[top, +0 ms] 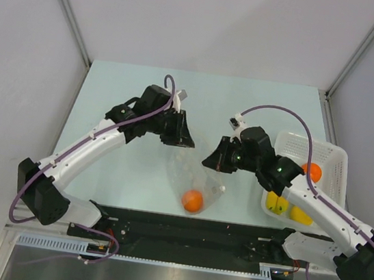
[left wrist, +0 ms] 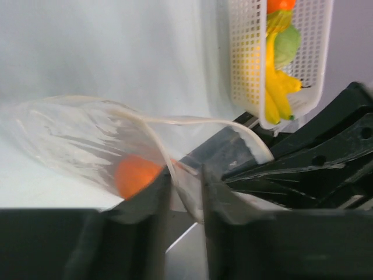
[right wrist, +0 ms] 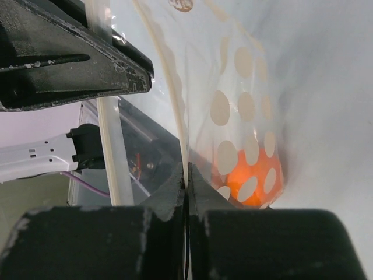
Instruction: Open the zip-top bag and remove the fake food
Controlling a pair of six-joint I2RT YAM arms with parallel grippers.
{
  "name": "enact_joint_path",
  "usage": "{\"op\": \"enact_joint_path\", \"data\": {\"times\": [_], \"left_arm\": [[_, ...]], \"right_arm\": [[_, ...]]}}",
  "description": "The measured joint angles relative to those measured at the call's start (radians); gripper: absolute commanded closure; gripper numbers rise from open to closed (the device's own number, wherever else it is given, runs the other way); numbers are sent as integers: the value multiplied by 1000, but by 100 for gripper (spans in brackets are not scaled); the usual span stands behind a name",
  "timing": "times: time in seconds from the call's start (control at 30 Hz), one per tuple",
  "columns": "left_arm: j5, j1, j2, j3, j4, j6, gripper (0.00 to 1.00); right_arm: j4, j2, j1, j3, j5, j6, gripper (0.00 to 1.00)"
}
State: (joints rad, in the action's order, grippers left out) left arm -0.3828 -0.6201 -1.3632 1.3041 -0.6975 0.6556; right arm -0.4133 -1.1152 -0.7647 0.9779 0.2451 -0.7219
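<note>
The clear zip-top bag (top: 199,179) hangs open between my two grippers over the table. One round orange (top: 193,201) lies in its bottom. My left gripper (top: 180,139) is closing on one side of the bag's rim; in the left wrist view (left wrist: 185,192) the film folds between the fingers, with the bag (left wrist: 76,140) and orange (left wrist: 135,175) beyond. My right gripper (top: 210,160) is shut tight on the opposite rim strip (right wrist: 187,175). The right wrist view shows the orange (right wrist: 256,175) through the dotted bag wall (right wrist: 245,87).
A white perforated basket (top: 333,159) stands at the right and holds an orange (top: 312,172) and yellow fruit (top: 276,203). The left wrist view shows the basket (left wrist: 245,58) with a banana bunch (left wrist: 274,87) and green cabbage (left wrist: 287,46). A black rail (top: 189,227) runs along the near edge.
</note>
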Motion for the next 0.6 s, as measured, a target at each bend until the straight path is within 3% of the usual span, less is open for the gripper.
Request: {"op": "enact_joint_path", "data": {"times": [0.07, 0.1, 0.17, 0.37, 0.6], "left_arm": [[-11, -1, -3, 0, 17, -27, 100], [-13, -2, -2, 1, 21, -24, 100], [-13, -4, -3, 10, 20, -47, 100], [-22, -6, -13, 80, 8, -90, 100], [-40, -6, -27, 96, 3, -91, 100]], "right_arm": [[-5, 0, 0, 1, -11, -1, 90], [-8, 0, 0, 1, -16, -3, 81], [-43, 0, 1, 12, -33, -1, 75], [-232, -46, 74, 128, -81, 64, 39], [-433, -150, 97, 362, -132, 152, 36]]}}
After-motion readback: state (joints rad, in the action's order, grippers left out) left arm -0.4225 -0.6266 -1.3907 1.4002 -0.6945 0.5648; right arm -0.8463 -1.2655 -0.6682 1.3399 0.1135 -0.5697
